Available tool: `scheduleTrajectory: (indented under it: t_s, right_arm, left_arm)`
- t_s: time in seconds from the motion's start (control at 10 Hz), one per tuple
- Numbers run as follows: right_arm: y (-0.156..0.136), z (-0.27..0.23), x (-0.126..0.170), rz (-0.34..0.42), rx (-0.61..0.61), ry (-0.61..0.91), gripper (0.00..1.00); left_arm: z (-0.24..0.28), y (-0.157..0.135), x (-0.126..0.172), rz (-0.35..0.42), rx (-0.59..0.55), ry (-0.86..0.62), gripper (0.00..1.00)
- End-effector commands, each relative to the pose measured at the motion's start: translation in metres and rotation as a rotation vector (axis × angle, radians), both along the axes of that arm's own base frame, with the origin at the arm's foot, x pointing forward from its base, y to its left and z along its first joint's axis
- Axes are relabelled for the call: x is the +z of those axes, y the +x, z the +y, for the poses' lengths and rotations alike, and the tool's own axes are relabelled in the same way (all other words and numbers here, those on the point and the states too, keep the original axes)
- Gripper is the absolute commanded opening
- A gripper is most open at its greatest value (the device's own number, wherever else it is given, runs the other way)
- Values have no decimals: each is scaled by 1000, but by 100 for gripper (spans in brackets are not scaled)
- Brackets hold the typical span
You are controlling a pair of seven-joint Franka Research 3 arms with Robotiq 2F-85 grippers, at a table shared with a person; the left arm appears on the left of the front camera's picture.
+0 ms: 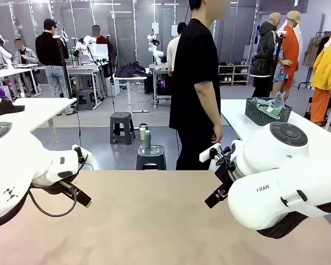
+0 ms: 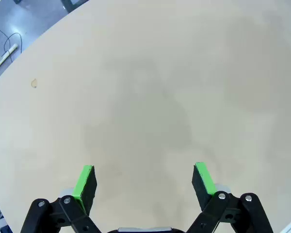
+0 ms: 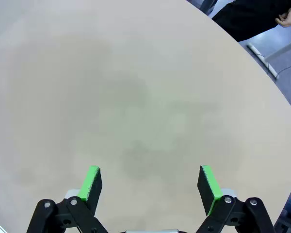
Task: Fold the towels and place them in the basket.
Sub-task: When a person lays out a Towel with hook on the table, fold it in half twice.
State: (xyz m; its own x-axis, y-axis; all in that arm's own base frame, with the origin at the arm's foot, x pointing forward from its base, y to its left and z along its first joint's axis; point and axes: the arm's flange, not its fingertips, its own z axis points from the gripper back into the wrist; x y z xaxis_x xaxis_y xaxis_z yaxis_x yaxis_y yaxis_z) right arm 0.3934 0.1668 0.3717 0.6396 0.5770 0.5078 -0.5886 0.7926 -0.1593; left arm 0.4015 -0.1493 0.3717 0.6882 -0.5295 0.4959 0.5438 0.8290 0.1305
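Left gripper [image 2: 143, 170] and right gripper [image 3: 149, 170] are both spread wide with nothing in them, hovering over the tan table [image 1: 154, 221]. Basket [image 1: 259, 117] is far right on a white table [image 1: 237, 121], with a mint towel [image 1: 276, 105] bunched inside. Person [image 1: 196, 83] stands at the far edge.

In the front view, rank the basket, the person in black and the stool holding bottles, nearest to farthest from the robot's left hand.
1. stool with bottles: just past the table's far edge, right of the left hand.
2. person in black: at the far edge, further right.
3. basket: on the side table, far right.
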Motion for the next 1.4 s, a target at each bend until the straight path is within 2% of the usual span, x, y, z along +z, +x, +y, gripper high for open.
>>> scheduleTrajectory:
  t_s: [0.0,1.0,1.1,1.3]
  right_arm:
    - [0,0,0,0,0,0,100]
    - [0,0,0,-1,2,-1,100]
    - [6,-1,13,14,8,1,100]
    - [11,-9,61,57,0,56,100]
  left_arm:
    - [0,0,0,0,0,0,100]
    - [0,0,0,0,-1,0,100]
    - [-1,3,11,6,-18,23,100]
    - [7,5,51,40,-19,-41,100]
